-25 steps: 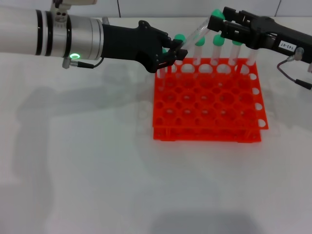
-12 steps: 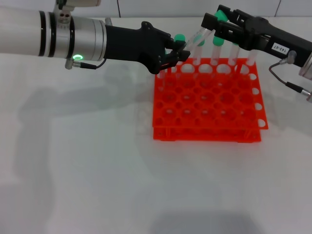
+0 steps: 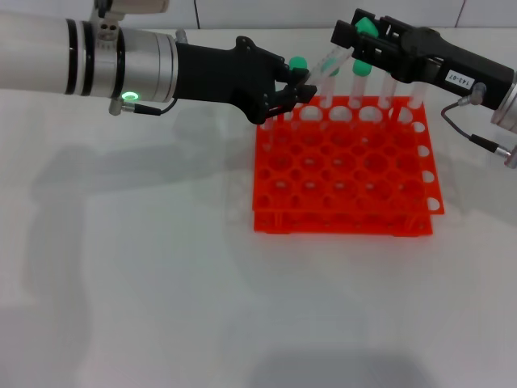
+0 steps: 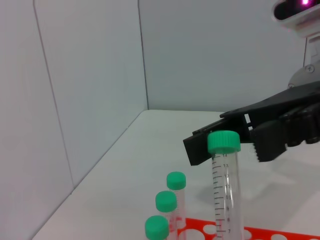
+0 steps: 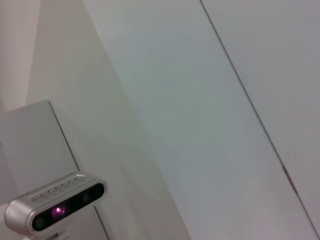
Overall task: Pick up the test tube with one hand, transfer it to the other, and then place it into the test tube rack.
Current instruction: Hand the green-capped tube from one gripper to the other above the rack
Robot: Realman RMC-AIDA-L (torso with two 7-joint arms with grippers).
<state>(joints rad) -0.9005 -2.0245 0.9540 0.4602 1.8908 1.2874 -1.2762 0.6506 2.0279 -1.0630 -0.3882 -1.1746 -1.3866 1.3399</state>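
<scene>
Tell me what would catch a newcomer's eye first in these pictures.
The bright orange-red test tube rack on the white table, with green-capped tubes standing along its far row. Above that far edge, the left gripper and the right gripper meet around one tilted test tube. The left grips its lower end and the right sits at its green cap.

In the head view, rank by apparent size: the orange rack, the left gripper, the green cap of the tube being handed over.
1. test tube rack
2. left gripper, black hand included
3. green cap at the right gripper; smallest by far
</scene>
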